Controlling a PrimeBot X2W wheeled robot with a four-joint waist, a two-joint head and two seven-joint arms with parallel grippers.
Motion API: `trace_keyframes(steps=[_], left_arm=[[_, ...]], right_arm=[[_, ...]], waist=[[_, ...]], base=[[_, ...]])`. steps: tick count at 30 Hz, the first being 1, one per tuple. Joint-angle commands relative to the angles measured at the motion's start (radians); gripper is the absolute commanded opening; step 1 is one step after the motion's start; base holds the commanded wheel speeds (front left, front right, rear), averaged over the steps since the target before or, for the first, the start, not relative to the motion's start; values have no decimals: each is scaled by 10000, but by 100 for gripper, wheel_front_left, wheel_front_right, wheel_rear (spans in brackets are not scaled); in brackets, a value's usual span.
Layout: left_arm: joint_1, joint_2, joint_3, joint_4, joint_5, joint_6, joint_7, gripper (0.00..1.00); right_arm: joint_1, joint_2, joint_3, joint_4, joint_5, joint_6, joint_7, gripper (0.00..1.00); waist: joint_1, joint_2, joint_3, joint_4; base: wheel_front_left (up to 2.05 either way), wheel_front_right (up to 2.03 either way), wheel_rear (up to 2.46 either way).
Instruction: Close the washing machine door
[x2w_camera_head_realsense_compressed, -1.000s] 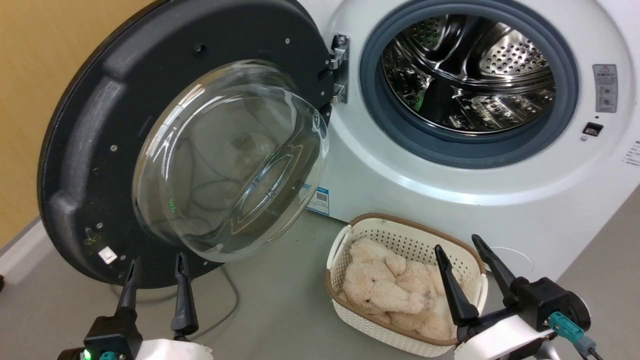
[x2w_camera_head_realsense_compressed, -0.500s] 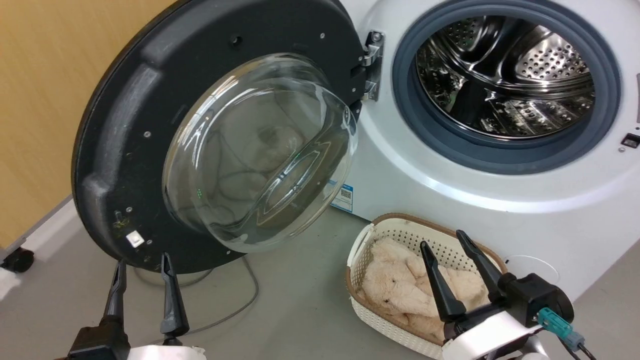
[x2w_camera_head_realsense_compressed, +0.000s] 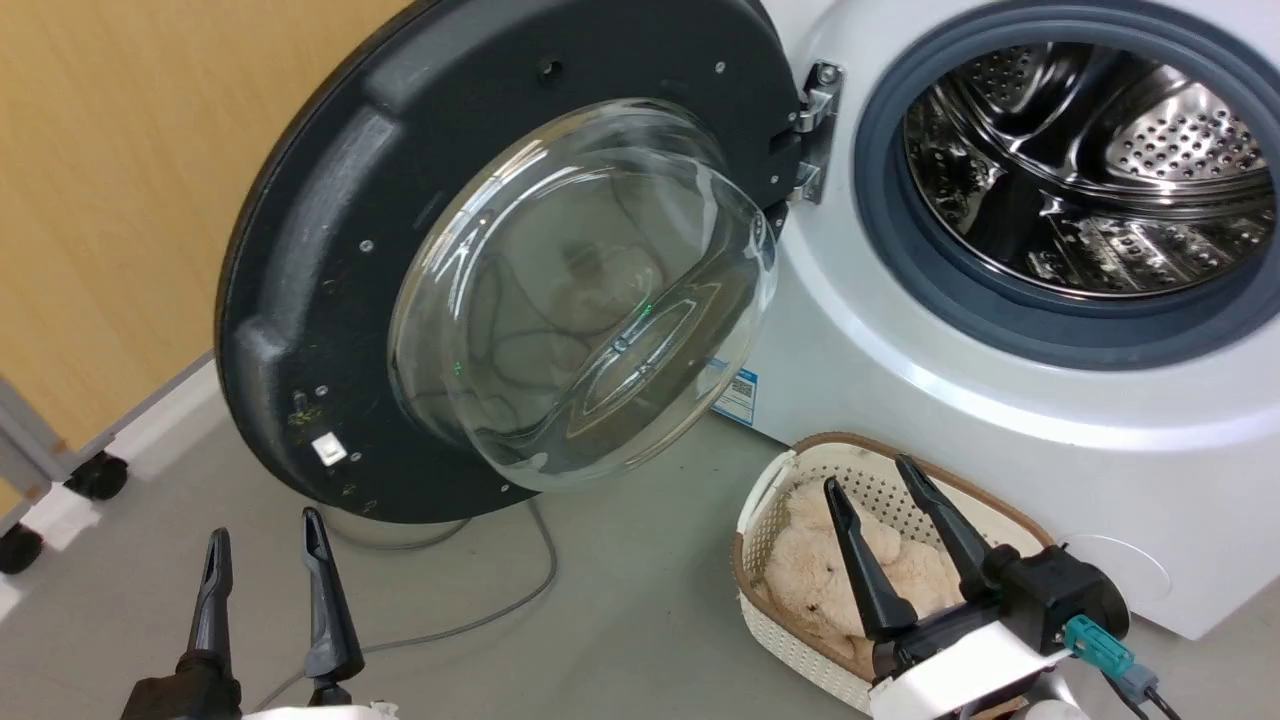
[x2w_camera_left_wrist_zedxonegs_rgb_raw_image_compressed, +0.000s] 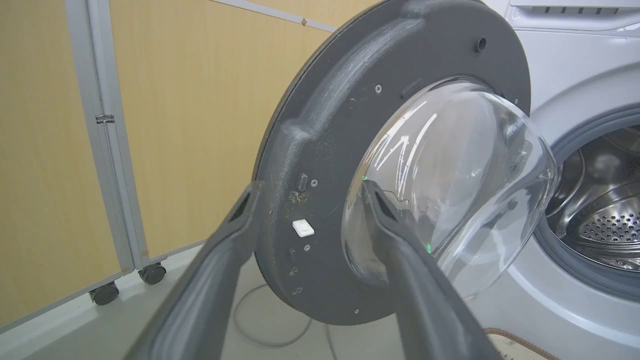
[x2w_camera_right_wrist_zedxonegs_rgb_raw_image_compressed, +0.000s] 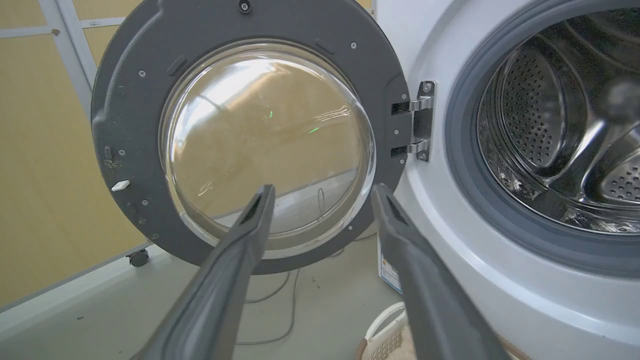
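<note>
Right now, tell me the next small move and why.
Probably raise the left gripper to the free left edge of the washing machine door to push it shut: the door stands wide open on its hinge, and the open fingers sit below that edge, touching nothing.

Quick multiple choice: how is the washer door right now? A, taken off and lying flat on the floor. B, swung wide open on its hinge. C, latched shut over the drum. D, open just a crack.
B: the door stands swung far out on its hinge, with its glass bowl facing the room and the drum fully uncovered.
</note>
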Motion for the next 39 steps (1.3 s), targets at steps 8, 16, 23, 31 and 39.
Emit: trace_keyframes(steps=[8,16,23,31,39], left_arm=[[152,-5,67,-48,-80,48,-137,100],[71,-5,91,-69,-135,-93,-137,0],[-376,62,828,-265,-14,-630,-137,0],[-2311,1112,2597,324,-1087,-1750,-138,0],[-5402,2909,4216,3185,-4071,-2437,1442,0]], right_arm=[[-82,7,41,-105,41,6,-130,100],[-19,44,-19,-169,23,6,-130,100],[114,66,-125,-319,-55,6,-130,100],[363,-44,-551,-810,-403,6,-130,100],[575,-82,-863,-1410,-660,6,-130,100]], waist=[[0,0,-8,141],[0,0,34,165],[0,0,140,180],[0,0,533,142],[0,0,948,-237]], base=[[0,0,0],[0,0,0],[0,0,0],[0,0,0],[0,0,0]])
